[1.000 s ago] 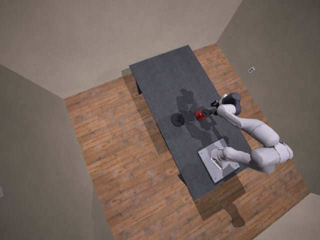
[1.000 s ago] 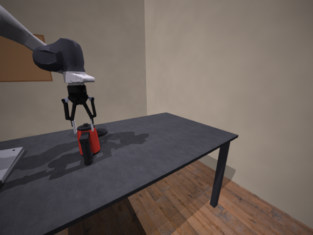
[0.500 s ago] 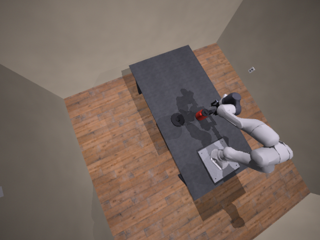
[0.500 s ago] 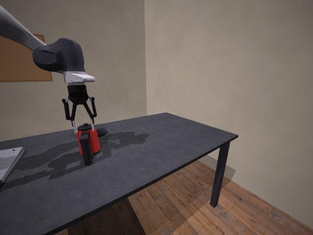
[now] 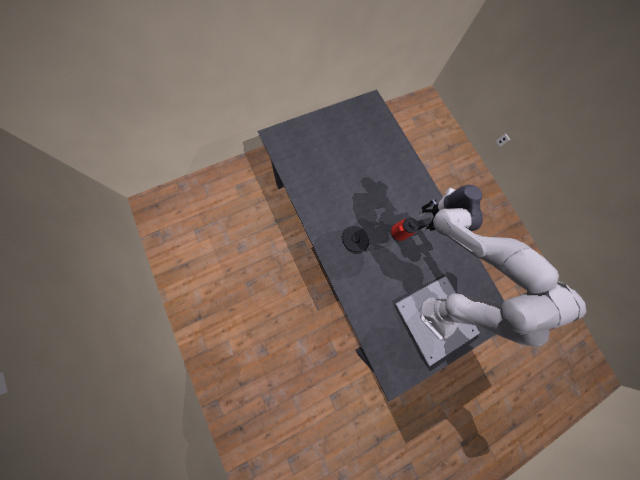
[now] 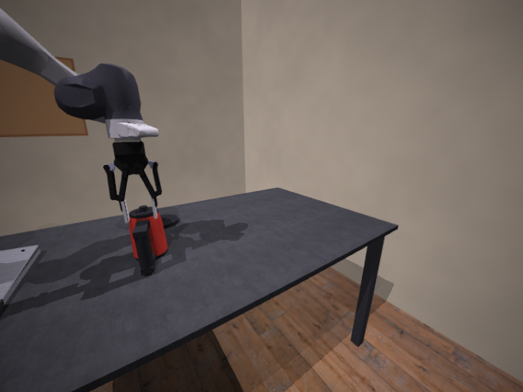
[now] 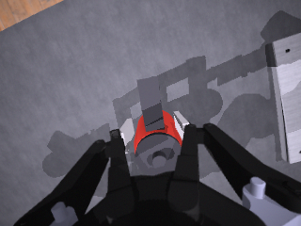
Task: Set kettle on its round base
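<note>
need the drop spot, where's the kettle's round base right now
In the top view the round base lies flat on the table, apart from the red kettle, on the side away from the arm.

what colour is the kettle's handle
Black, against the red kettle body; the handle shows best in the exterior view.
</note>
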